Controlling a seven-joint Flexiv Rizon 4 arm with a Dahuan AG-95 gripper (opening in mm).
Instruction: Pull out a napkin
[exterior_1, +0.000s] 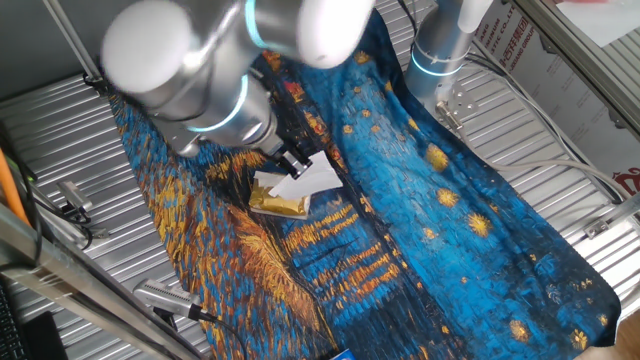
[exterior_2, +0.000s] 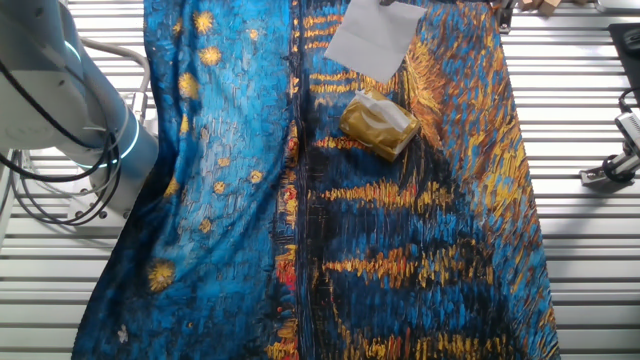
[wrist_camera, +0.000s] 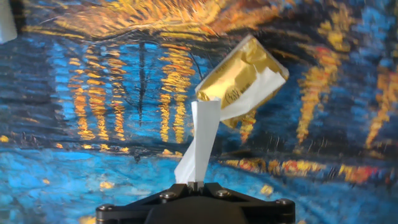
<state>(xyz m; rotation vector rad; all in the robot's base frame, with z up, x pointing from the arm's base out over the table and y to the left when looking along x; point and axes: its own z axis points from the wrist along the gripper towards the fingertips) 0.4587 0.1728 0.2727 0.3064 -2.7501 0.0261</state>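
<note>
One thin white paper napkin (wrist_camera: 200, 144) shows, pinched in the tool (wrist_camera: 195, 184), whose tips are closed together on its lower end; its upper end is clear of one shiny gold-tan packet (wrist_camera: 241, 78) at about one o'clock from the tool. Both lie over one blue and orange painted cloth (exterior_1: 420, 190) on the ribbed metal table (exterior_1: 60, 130). From the other fixed view the tool is cut off at the top edge, and the napkin (exterior_2: 370, 40) sits at twelve o'clock from the packet (exterior_2: 378, 125). A small round mark on the packet is too blurred to read.
</note>
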